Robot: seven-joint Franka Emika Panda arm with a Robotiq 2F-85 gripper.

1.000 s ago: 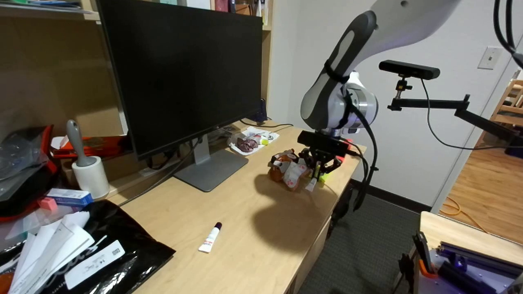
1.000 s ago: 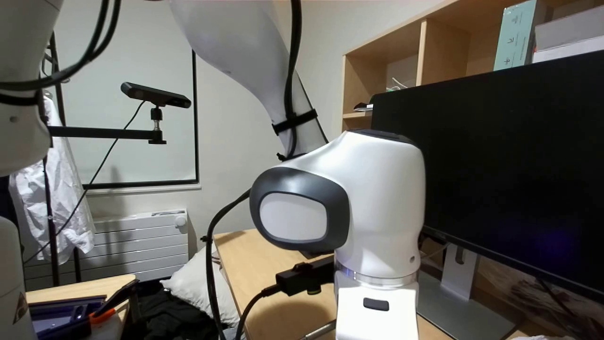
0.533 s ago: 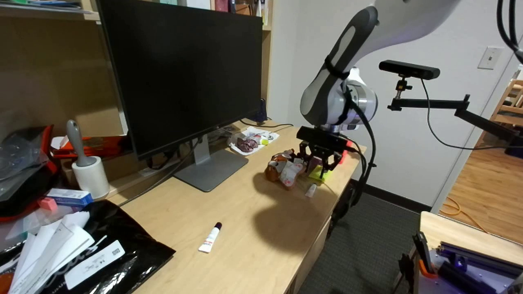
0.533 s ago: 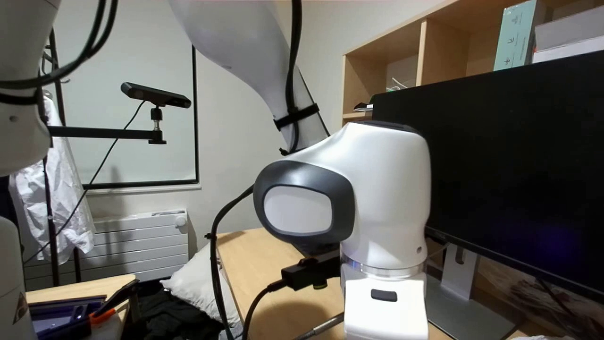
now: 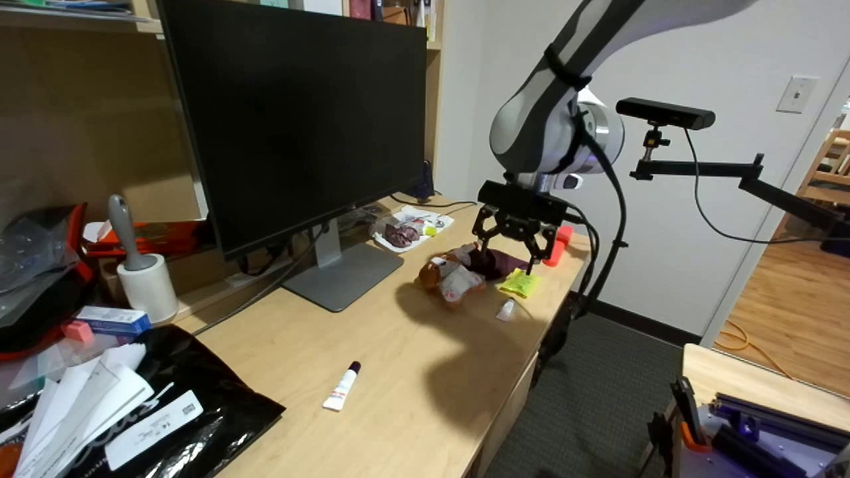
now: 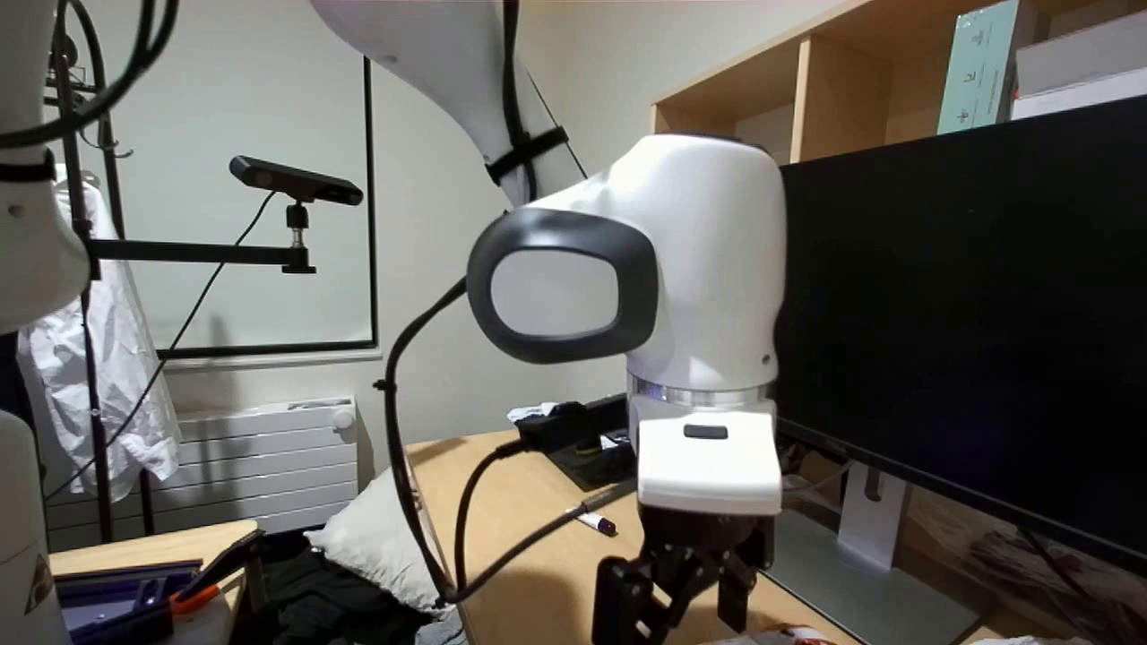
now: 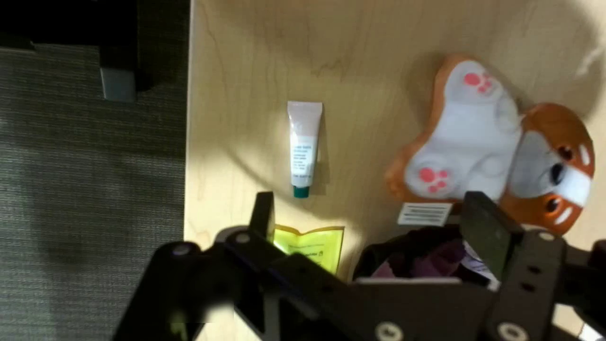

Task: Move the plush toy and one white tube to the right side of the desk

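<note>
White and green-capped, the tube (image 7: 303, 142) lies on the desk (image 5: 398, 345) just beside the yellow packet (image 5: 520, 283); brown and white with pink paw prints, the plush toy (image 7: 473, 137) rests face up near that packet. A second ago the gripper (image 7: 376, 221) held the tube; now it has risen, fingers spread apart.

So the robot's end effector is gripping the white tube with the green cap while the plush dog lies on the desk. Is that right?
Not quite: the end effector isn't gripping it. The wrist view shows the fingers spread and the white tube lying on the desk, apart from them. The rest is right: the cap is green, and the plush dog lies on the desk.
</note>
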